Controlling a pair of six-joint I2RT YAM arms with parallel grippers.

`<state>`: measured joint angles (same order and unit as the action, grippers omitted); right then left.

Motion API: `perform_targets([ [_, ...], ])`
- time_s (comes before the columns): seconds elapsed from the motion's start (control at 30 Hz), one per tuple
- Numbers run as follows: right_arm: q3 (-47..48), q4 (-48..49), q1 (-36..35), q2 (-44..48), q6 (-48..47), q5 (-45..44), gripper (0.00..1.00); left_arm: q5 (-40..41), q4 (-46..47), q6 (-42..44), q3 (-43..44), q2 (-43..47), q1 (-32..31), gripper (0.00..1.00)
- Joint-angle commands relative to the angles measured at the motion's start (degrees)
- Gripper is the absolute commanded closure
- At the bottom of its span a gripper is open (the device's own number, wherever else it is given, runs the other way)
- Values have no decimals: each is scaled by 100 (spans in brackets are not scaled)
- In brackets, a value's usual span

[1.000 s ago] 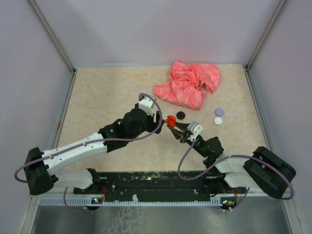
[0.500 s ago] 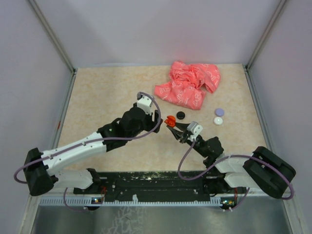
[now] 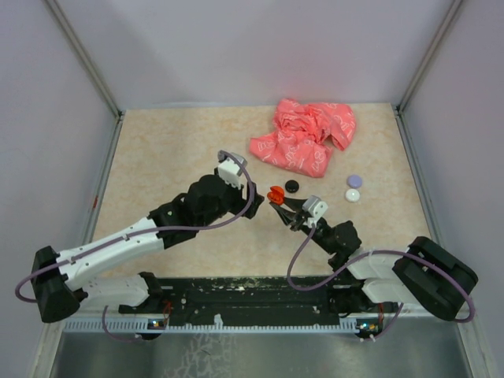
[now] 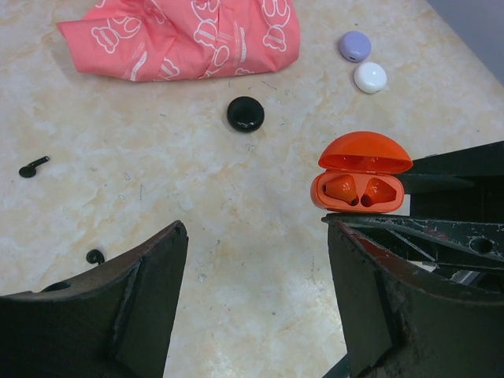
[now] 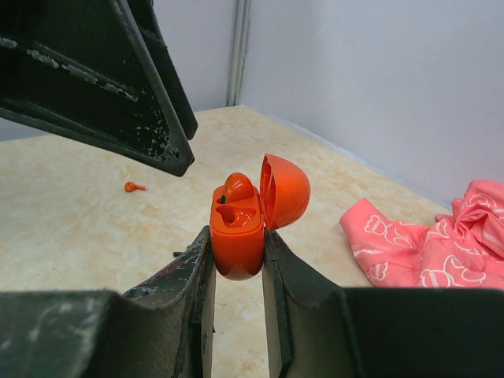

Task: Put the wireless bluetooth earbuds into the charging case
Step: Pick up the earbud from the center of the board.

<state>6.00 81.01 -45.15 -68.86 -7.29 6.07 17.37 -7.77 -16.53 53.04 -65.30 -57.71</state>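
Note:
My right gripper (image 5: 236, 241) is shut on the orange charging case (image 5: 238, 220), held upright above the table with its lid open. One orange earbud (image 5: 236, 187) sits in a slot of the case. Another orange earbud (image 5: 134, 187) lies loose on the table beyond it. Two tiny black earbuds (image 4: 33, 167) (image 4: 95, 256) lie on the table at the left of the left wrist view. My left gripper (image 4: 253, 228) hangs open and empty over bare table, just left of the case (image 4: 361, 175). In the top view the two grippers (image 3: 252, 191) (image 3: 278, 200) nearly meet.
A crumpled pink cloth (image 3: 307, 135) lies at the back of the table. A black round disc (image 3: 292, 186) sits just behind the case. A pale purple disc (image 3: 354, 180) and a white disc (image 3: 353, 194) lie to the right. Walls enclose the table.
The left arm has drawn back slightly to the left, its jaws still open. The right gripper and the case have not moved.

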Motion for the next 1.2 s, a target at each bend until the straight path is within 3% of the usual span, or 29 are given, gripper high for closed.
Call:
perform_targets([
  [0.0,6,371,-29,57,96,44,100,-54,149,28,54,-98,27,23],
  [0.23,-2,348,-34,-86,99,18,100,263,-454,-459,-153,-80,596,21],
  [0.53,-93,587,-26,-223,158,-23,100,480,-1211,-1305,-999,-90,1922,21],
  [0.73,-99,615,-30,-285,156,-30,100,787,-1542,-1434,-1326,-123,2829,22],
  [0.93,-115,766,-29,-412,210,11,100,708,-1555,-1328,-1390,-290,3672,26],
  [1.17,-124,776,-30,-409,219,18,100,561,-1415,-1105,-1223,-969,4264,39],
])
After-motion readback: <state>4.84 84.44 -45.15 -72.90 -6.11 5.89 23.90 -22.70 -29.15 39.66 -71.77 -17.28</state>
